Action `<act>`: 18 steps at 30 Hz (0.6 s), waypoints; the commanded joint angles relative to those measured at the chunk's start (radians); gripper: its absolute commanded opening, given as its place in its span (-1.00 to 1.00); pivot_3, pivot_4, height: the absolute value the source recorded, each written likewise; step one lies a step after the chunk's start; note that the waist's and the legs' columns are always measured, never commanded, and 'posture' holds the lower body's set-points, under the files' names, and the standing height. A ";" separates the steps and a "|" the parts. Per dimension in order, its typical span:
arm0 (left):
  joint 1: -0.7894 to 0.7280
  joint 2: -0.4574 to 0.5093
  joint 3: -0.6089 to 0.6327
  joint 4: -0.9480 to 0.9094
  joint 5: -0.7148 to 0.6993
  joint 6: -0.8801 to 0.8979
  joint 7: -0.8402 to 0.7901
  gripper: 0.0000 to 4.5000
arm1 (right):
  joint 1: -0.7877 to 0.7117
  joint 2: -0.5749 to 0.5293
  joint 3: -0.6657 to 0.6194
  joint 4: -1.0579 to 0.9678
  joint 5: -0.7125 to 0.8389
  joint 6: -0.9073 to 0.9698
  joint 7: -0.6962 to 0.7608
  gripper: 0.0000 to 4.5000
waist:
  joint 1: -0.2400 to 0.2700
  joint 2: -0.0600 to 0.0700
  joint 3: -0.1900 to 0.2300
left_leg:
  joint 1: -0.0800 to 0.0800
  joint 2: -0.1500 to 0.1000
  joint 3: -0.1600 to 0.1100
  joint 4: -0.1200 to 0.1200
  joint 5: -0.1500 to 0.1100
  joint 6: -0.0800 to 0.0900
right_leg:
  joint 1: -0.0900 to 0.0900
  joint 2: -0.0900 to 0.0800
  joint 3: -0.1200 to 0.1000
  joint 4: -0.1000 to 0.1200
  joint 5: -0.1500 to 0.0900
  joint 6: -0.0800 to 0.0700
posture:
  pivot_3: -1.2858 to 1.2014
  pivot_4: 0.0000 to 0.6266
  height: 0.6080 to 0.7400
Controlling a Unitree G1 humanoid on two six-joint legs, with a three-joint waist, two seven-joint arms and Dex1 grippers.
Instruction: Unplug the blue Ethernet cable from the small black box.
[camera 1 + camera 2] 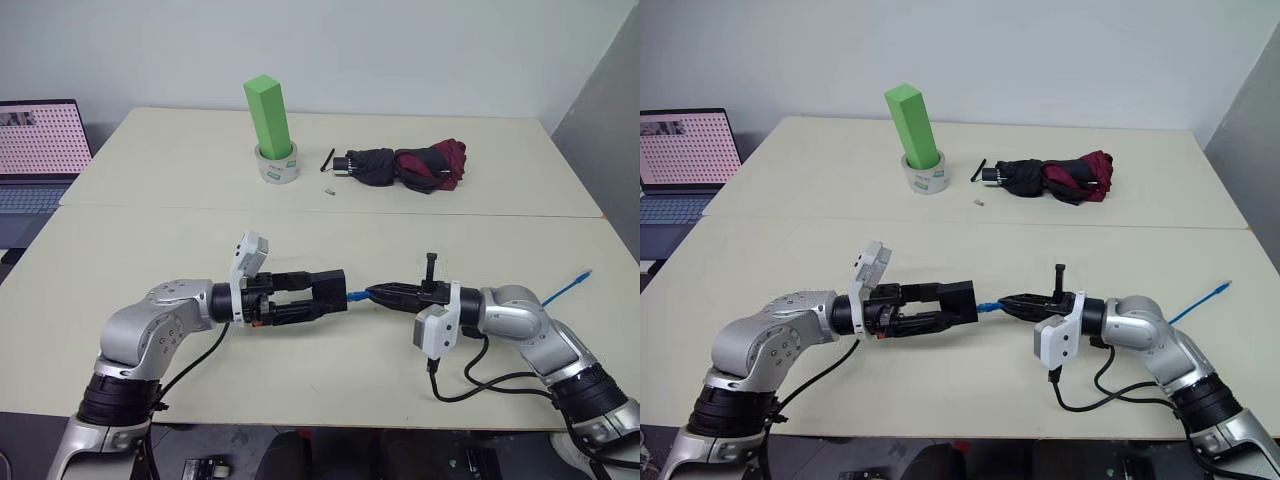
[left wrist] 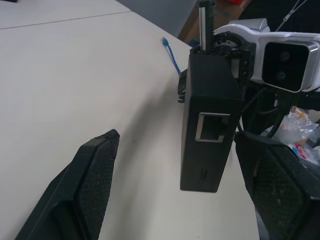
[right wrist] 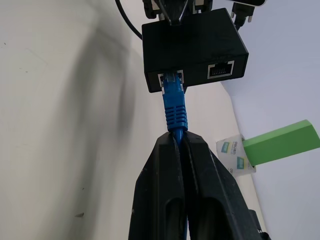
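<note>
The small black box hangs above the table between the fingers of my left gripper. That gripper is open: the box lies close to one finger, with a wide gap to the other finger. The blue Ethernet cable is plugged into one of the box's three ports. My right gripper is shut on the cord just behind the plug, facing the left gripper. The rest of the cable runs under my right arm, and its free end lies on the table at the right.
A green block stands in a tape roll at the back. A folded black-and-maroon umbrella lies to the right of it, and a laptop sits at the far left. Black arm cables loop near the front edge.
</note>
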 commanded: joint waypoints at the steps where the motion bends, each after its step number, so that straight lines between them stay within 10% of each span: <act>1: -0.011 -0.008 0.006 -0.030 -0.033 0.000 -0.010 0.66 | -0.017 0.009 -0.010 -0.018 0.014 -0.017 0.007 -1.00 | 0.000 0.000 0.000 | 0.000 0.000 0.000 0.000 0.000 0.000 | 0.000 0.000 0.000 0.000 0.000 0.000 | 0.03 -0.52 1.00; 14: -0.026 -0.004 -0.018 0.009 0.000 -0.028 -0.035 -0.58 | -0.026 0.043 -0.015 -0.007 -0.006 -0.025 -0.002 -1.00 | 0.000 0.000 0.000 | 0.000 0.000 0.000 0.000 0.000 0.000 | 0.000 0.000 0.000 0.000 0.000 0.000 | 0.03 -0.52 1.00; 18: -0.025 -0.001 -0.018 0.014 0.005 -0.035 -0.041 -0.65 | -0.039 0.041 -0.001 0.002 -0.045 -0.057 0.001 -1.00 | 0.000 0.000 0.000 | 0.000 0.000 0.000 0.000 0.000 0.000 | 0.000 0.000 0.000 0.000 0.000 0.000 | 0.03 -0.52 1.00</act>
